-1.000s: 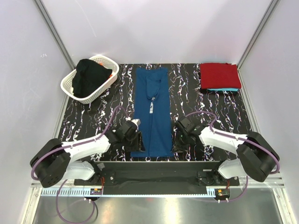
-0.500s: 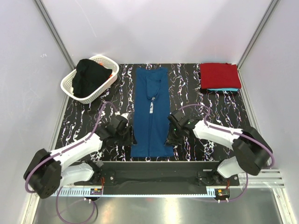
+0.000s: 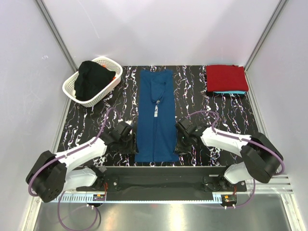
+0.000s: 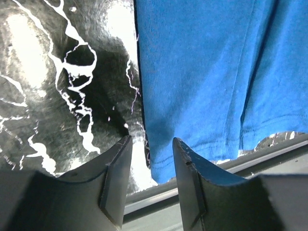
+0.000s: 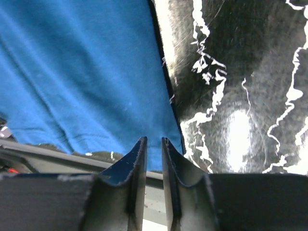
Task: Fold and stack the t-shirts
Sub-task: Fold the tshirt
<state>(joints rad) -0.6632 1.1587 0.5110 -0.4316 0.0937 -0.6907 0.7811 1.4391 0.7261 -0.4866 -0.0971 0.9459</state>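
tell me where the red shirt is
In the top external view, the folded red shirt lies at the far right corner of the table, stacked on a turquoise shirt, opposite the white basket at far left.

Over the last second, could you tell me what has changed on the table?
The left gripper drew leftward off the blue shirt's near-left corner and now sits beside its edge, fingers open. The right gripper swung away a little and returned to the near-right corner. Nothing was picked up. The shirt, red shirt and basket stayed put.
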